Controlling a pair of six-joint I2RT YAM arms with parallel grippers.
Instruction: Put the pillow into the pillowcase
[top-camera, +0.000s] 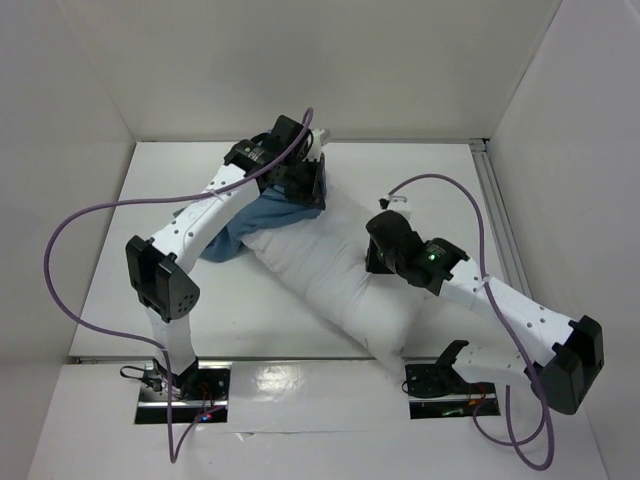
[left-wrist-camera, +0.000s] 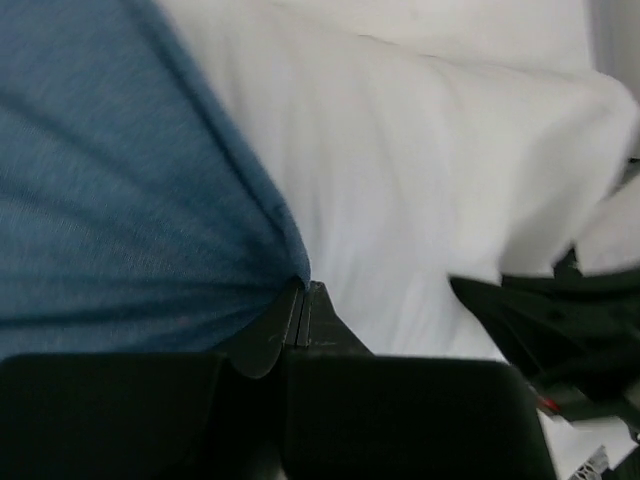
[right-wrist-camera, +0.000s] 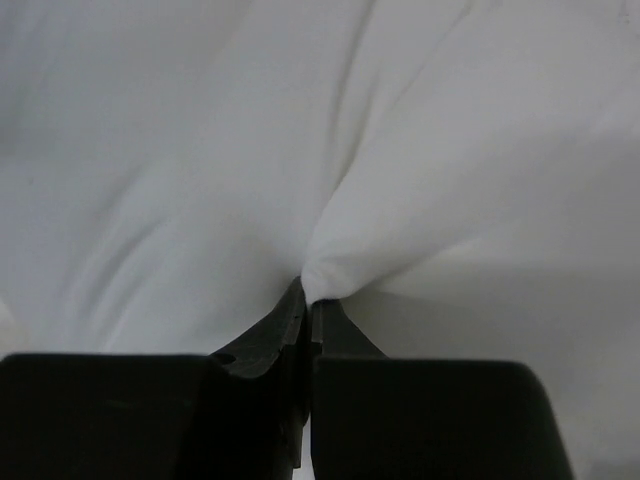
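Observation:
The white pillow (top-camera: 335, 272) lies diagonally across the table, its near corner toward the right arm's base. The blue pillowcase (top-camera: 255, 222) is bunched over the pillow's far left end. My left gripper (top-camera: 312, 185) is shut on the pillowcase's edge (left-wrist-camera: 150, 200) where it meets the pillow (left-wrist-camera: 420, 170); the closed jaws (left-wrist-camera: 303, 290) pinch the blue cloth. My right gripper (top-camera: 377, 262) is shut on a pinch of the pillow's white fabric (right-wrist-camera: 320, 150) at the pillow's right side; the closed jaws (right-wrist-camera: 310, 295) hold a small fold.
White walls enclose the table (top-camera: 170, 300) on the left, back and right. A rail (top-camera: 497, 215) runs along the right edge. Purple cables loop from both arms. The right arm's black gripper shows at the right of the left wrist view (left-wrist-camera: 560, 320).

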